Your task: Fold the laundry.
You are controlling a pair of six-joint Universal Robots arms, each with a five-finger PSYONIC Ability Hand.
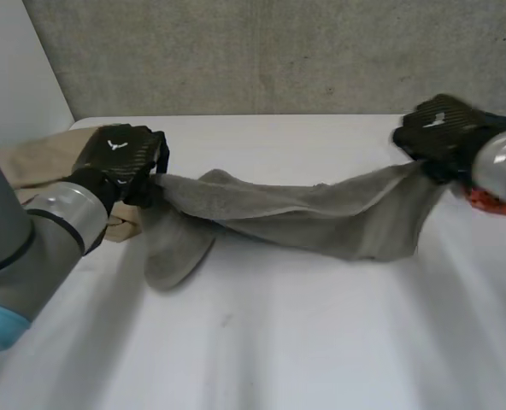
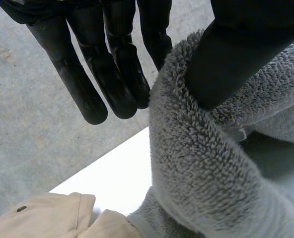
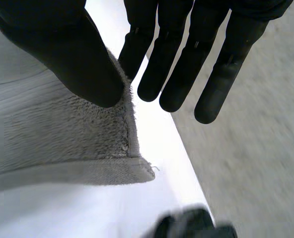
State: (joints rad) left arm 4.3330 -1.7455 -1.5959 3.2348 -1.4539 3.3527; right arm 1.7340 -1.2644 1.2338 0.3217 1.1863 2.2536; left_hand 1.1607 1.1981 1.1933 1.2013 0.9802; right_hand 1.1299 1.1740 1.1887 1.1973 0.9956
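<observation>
A grey fleece garment (image 1: 304, 213) is stretched above the white table (image 1: 279, 342) between my two hands, sagging in the middle, and one rounded part hangs above the table near the left hand. My left hand (image 1: 120, 158) holds its left end. At that end the thumb (image 2: 236, 54) pins the fleece (image 2: 201, 163) against a finger while the other fingers (image 2: 112, 69) stay straight. My right hand (image 1: 441, 128) holds the right end. There the thumb (image 3: 67, 54) pinches a hemmed corner (image 3: 62, 144) against the nearest finger.
A beige garment (image 1: 31, 158) lies at the table's far left, just behind my left hand, and shows below the fleece (image 2: 42, 218) too. Something red (image 1: 488, 201) sits at the right edge under my right arm. A dark object (image 3: 191, 225) lies near the table's edge. A grey wall runs behind.
</observation>
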